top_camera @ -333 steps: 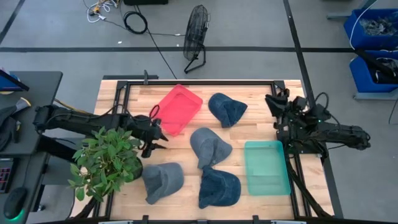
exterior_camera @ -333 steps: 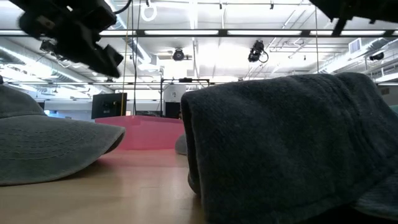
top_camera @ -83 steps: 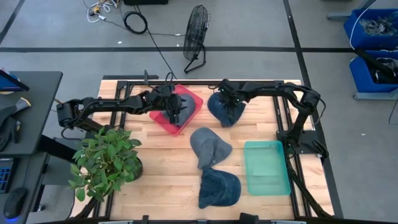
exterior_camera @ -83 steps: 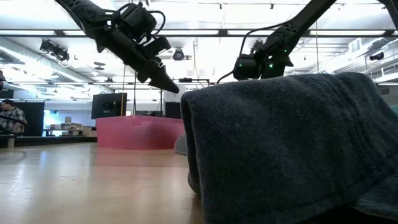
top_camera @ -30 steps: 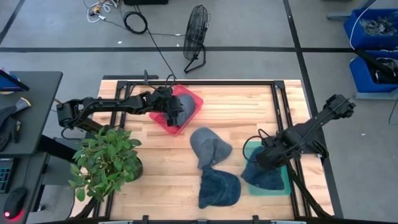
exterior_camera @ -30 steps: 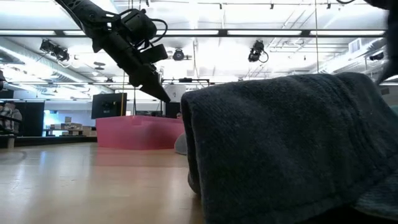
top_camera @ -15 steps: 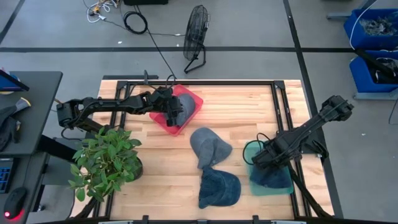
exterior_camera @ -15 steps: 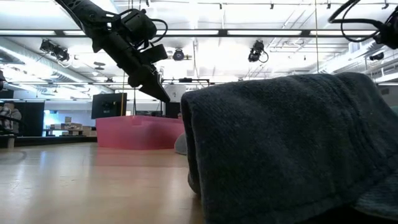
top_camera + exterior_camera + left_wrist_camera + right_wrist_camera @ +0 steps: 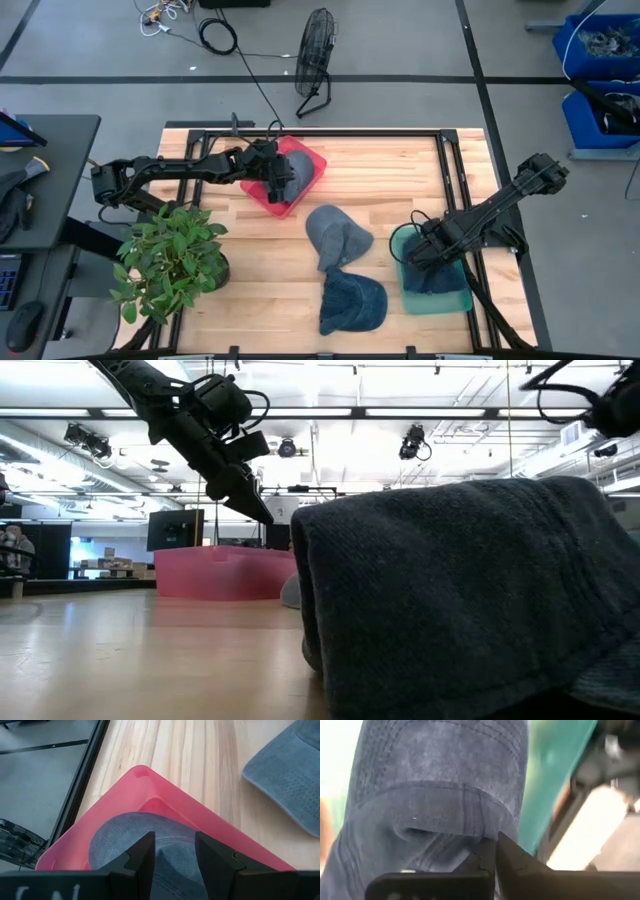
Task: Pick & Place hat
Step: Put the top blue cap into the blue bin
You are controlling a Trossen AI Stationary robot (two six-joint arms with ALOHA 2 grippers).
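Note:
A grey-blue hat point(image 9: 120, 832) lies in the red tray point(image 9: 308, 160) at the far left. My left gripper point(image 9: 174, 840) hangs open just above it, a finger on either side of its crown; in the low view its tips point(image 9: 262, 515) stand above the tray's rim. A dark blue hat point(image 9: 437, 275) lies bunched in the green tray point(image 9: 445, 303) at the right, with my right gripper point(image 9: 412, 252) shut on it. Two more hats rest on the table: a grey-blue one point(image 9: 336, 236) in the middle and a dark blue one point(image 9: 352, 303) near the front edge. My right gripper pinches a fold of the dark blue hat's cloth point(image 9: 482, 845) between its two shut fingers, at the hat's edge on the tray's left side. The fingers slant down from above. The hat's body point(image 9: 445, 795) rests slack in the green tray point(image 9: 555, 775).
A potted plant point(image 9: 170, 255) stands at the table's near left corner. A black frame rail point(image 9: 205, 150) runs round the table top. The dark blue hat near the front edge point(image 9: 460, 590) fills much of the low view. Bare wood lies between the two trays.
My right gripper has moved the dark blue hat from the far middle of the table into the green tray. The hat, which lay on the table, now lies gathered inside the tray. The left arm has moved over the red tray.

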